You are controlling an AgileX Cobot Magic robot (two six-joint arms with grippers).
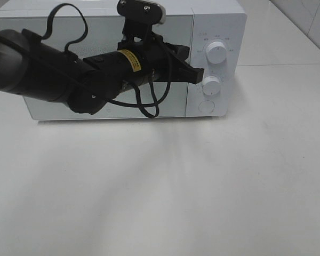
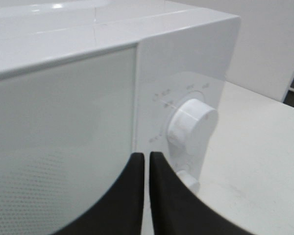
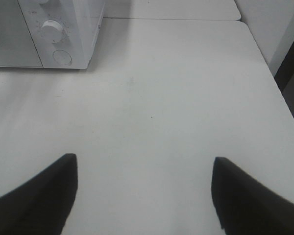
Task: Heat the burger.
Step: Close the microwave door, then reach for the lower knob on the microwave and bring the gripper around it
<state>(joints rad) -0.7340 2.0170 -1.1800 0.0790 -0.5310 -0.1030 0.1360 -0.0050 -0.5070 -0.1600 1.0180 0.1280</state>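
The burger is out of view in every frame. The white microwave stands at the back of the table with its door closed. My left gripper reaches across the door front. Its black fingers are pressed together with nothing between them, and the tips lie by the left edge of the lower knob. In the left wrist view the shut gripper points at the control panel, below the upper knob and beside the lower knob. My right gripper is open and empty above bare table.
The upper knob and a round button are on the microwave's right panel. The right wrist view shows the microwave far off, and the white table's edge with a dark gap beyond.
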